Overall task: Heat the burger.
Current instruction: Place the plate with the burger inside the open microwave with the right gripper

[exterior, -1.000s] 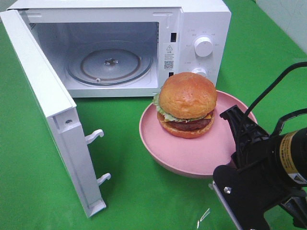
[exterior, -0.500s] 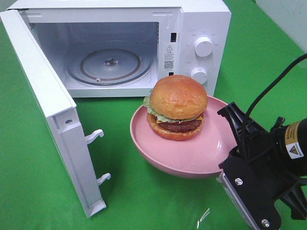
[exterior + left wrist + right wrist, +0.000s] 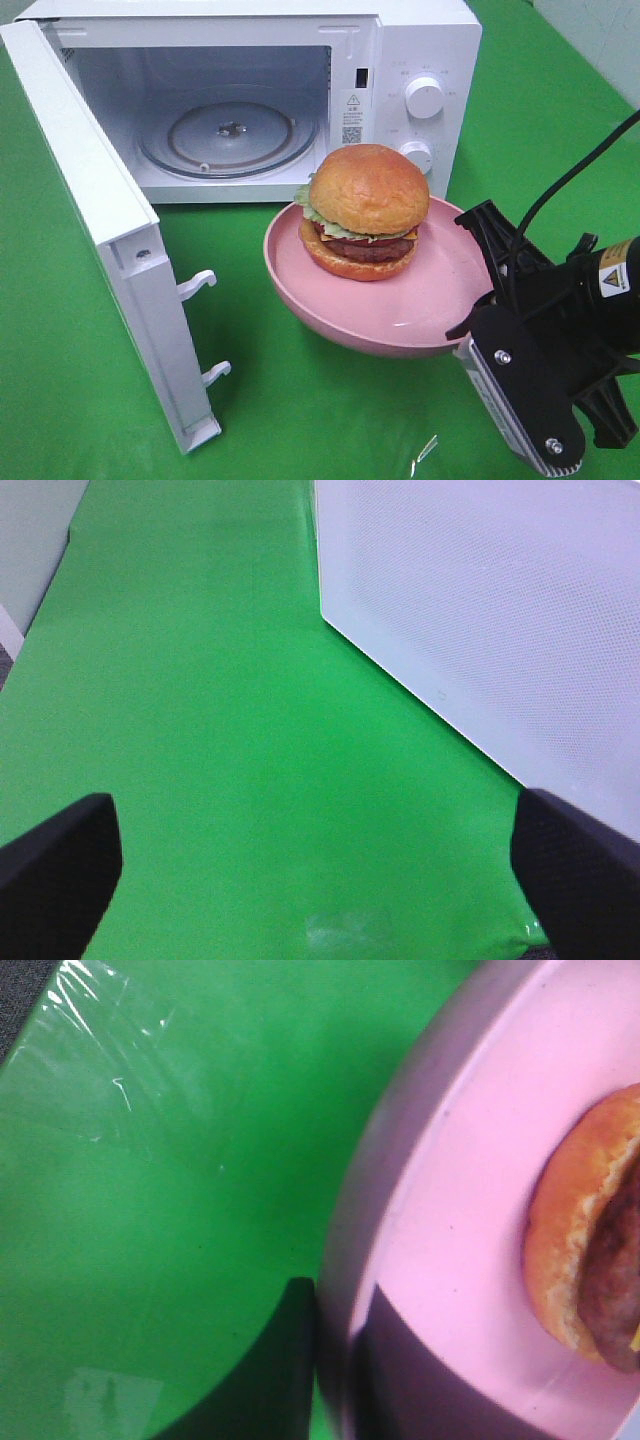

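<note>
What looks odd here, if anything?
The pink plate hangs tilted above the green cloth, pinched at one rim by the right tool. The burger sits off-centre, toward the microwave. Nothing is spilled.

burger (image 3: 585,1250): cut by right-wrist edge | left claw (image 3: 320,875): fingers cropped at corners | right claw (image 3: 475,315): tips partly behind pink plate (image 3: 420,300)

Glossy bun on burger (image 3: 365,200); pink plate (image 3: 400,312) smooth, satin plastic; worktop (image 3: 300,420) matt green cloth; microwave (image 3: 420,40) smooth white, turntable (image 3: 230,135) glass.
</note>
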Action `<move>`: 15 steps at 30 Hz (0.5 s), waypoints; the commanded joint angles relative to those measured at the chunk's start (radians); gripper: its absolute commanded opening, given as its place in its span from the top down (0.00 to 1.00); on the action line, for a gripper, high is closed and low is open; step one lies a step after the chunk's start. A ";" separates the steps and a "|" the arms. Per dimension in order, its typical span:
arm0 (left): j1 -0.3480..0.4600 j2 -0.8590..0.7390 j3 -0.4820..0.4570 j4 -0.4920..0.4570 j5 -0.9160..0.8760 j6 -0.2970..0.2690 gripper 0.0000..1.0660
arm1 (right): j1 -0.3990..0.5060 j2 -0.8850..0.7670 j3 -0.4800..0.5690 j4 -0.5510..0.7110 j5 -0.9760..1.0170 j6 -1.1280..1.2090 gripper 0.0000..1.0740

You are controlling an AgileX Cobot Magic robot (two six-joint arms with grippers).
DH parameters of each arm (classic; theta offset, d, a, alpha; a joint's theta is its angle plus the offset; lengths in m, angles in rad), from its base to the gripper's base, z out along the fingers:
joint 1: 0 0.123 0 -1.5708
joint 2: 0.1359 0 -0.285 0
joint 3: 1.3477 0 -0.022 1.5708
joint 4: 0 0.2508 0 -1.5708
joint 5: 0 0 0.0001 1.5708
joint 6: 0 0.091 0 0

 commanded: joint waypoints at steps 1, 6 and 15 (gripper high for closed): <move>-0.001 -0.017 0.003 0.002 -0.016 -0.004 0.08 | -0.007 -0.009 -0.011 -0.041 -0.066 -0.001 0.97; -0.001 -0.017 0.003 0.002 -0.016 -0.004 0.08 | -0.004 -0.009 -0.012 -0.168 -0.104 0.082 0.96; -0.001 -0.017 0.003 0.002 -0.016 -0.004 0.08 | -0.004 0.002 -0.025 -0.219 -0.105 0.113 0.96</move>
